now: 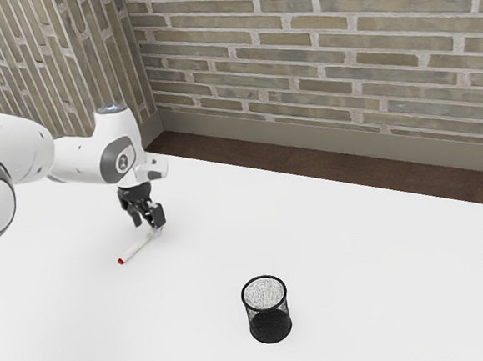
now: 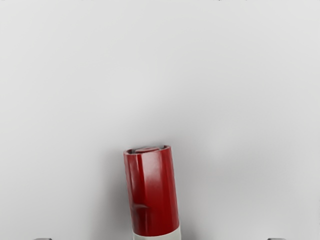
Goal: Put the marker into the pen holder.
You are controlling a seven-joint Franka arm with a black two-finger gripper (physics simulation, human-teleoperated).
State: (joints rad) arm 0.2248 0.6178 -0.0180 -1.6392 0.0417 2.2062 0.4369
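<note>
One marker (image 1: 136,247) lies on the surface (image 1: 373,262) beneath your open, empty gripper (image 1: 149,226); approach appears nearly complete. Grasp, transfer and insertion into the pen holder (image 1: 271,327) remain.

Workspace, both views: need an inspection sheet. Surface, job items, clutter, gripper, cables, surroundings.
Surface: white tabletop.
Marker: lying on the tabletop, outside the pen holder; white body, red end visible in the wrist view.
Pen holder: black mesh, upright.
Clutter: nothing seen.
Gripper: open, low over one end of the marker.
Cables: nothing seen.
Surroundings: brick walls, pale skirting, dark brown floor.
</note>
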